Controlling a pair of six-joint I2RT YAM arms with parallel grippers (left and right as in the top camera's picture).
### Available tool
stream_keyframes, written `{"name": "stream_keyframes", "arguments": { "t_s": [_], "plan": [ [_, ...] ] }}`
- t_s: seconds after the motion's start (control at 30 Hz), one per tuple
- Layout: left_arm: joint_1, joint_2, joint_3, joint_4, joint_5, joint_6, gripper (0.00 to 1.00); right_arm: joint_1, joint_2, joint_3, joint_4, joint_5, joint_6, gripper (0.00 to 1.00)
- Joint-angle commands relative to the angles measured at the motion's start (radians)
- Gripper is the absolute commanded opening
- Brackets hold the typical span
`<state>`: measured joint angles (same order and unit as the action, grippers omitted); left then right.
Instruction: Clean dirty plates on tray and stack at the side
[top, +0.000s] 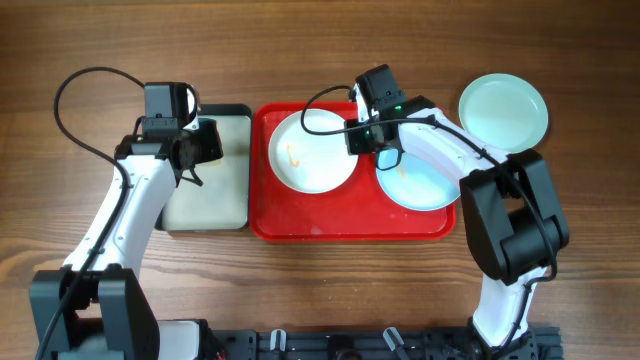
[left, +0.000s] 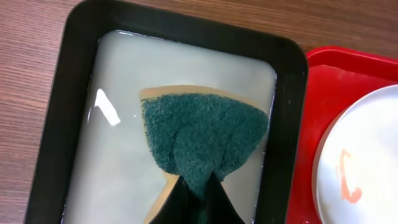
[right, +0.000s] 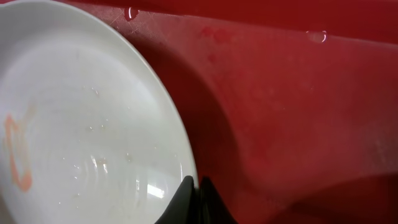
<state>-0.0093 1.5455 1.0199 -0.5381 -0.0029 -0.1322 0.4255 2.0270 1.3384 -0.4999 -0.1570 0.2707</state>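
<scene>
So here's the layout: the red tray (top: 350, 222) sits mid-worktop (top: 90, 40) with two plates in it. The white plate (top: 312, 150) is on the left half, with an orange squiggle on it. The right-hand plate (top: 428, 188), pale blue, is on the right half and has a small smear of its own. A third plate (top: 503, 110), pale blue and clean-looking, sits off the tray on the wood, just past its far right corner.

The right claw (top: 388, 158) is down at the right edge of the white plate. In the wrist view its fingers (right: 205, 193) are nearly together, and it looks pinched right on the rim. That plate looks white in this view, with wet droplets on it.

The left claw (top: 200, 145) is over the black-rimmed grey tray (top: 205, 205), just left of the red one. It's clamped on a teal sponge (left: 202, 134), which hangs over cloudy water.
</scene>
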Motion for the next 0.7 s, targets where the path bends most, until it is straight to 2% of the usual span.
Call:
{"name": "stream_keyframes", "arguments": {
  "t_s": [0.0,0.13,0.23,0.33,0.5,0.57,0.67],
  "plan": [
    [-0.049,-0.006,-0.008,-0.012,-0.017,-0.007,0.04,0.0,-0.02,-0.003,0.001,-0.021,0.025,0.04],
    [-0.109,-0.006,-0.008,-0.014,-0.041,-0.097,0.04,0.0,-0.02,-0.003,0.002,-0.019,0.016,0.04],
    [-0.115,-0.006,-0.008,-0.014,-0.048,-0.097,0.04,0.0,-0.02,-0.003,0.032,0.04,0.017,0.18],
    [-0.115,-0.006,-0.008,-0.016,-0.047,-0.097,0.04,0.0,-0.02,-0.004,0.059,0.045,-0.01,0.2],
    [-0.115,-0.006,-0.008,-0.026,-0.047,-0.097,0.04,0.001,-0.019,-0.005,0.06,0.045,-0.018,0.19],
    [-0.115,-0.006,-0.008,-0.038,-0.047,-0.097,0.04,0.001,-0.019,-0.005,0.053,0.045,-0.029,0.07],
    [-0.115,-0.006,-0.008,-0.041,-0.047,-0.097,0.04,0.001,-0.019,-0.005,0.034,0.045,-0.023,0.05]
  ]
}}
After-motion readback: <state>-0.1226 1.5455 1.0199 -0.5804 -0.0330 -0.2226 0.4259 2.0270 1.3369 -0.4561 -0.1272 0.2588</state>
